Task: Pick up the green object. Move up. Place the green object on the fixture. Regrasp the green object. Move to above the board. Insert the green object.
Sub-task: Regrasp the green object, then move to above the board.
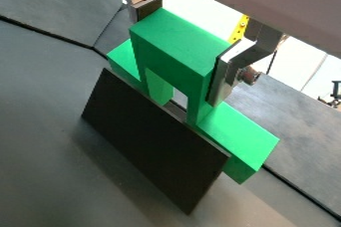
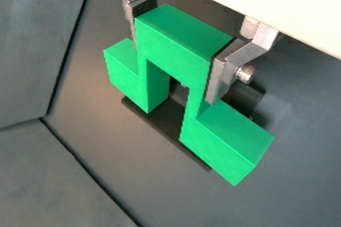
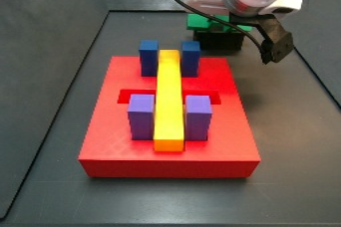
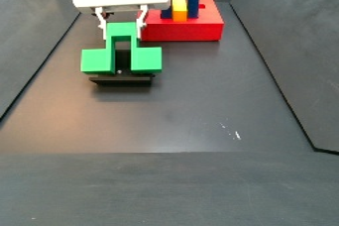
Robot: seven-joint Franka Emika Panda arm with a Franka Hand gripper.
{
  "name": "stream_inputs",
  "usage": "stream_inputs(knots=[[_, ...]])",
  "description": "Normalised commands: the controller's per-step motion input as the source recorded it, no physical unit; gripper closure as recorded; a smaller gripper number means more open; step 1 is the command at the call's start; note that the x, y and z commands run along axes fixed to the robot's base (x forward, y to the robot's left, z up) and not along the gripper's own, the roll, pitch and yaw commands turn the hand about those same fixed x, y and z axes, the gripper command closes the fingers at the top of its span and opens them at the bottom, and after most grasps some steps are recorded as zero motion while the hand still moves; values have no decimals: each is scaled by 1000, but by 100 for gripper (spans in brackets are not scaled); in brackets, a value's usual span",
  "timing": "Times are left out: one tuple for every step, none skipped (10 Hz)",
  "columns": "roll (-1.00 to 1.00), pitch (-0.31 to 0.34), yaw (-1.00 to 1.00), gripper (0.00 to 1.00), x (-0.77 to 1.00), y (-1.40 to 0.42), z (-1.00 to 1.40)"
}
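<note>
The gripper [image 2: 190, 44] fingers [image 2: 237, 60] clamp the raised block of the rigid, light-looking bright green plastic piece [image 2: 180, 87], resting atop the dark angular fixture [image 1: 154, 151]; that central block seems the surest hold.

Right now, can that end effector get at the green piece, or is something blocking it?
Probably yes: the end effector already straddles the green piece's raised block, a finger against its side, while it sits on the fixture. Nothing blocks it.

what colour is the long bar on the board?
Yellow: the long bar on the red board, clearest in a side view. The gripper is behind the board.
</note>
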Motion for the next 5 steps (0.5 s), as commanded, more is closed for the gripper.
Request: stream_inputs(knots=[[0,0,0,100,0,0,0],[0,0,0,100,0,0,1400],[-61,-1,-47,100,15,11,1400],[-129,0,-49,100,-2,33,1400],[-84,-3,-32,100,-4,37,1400]])
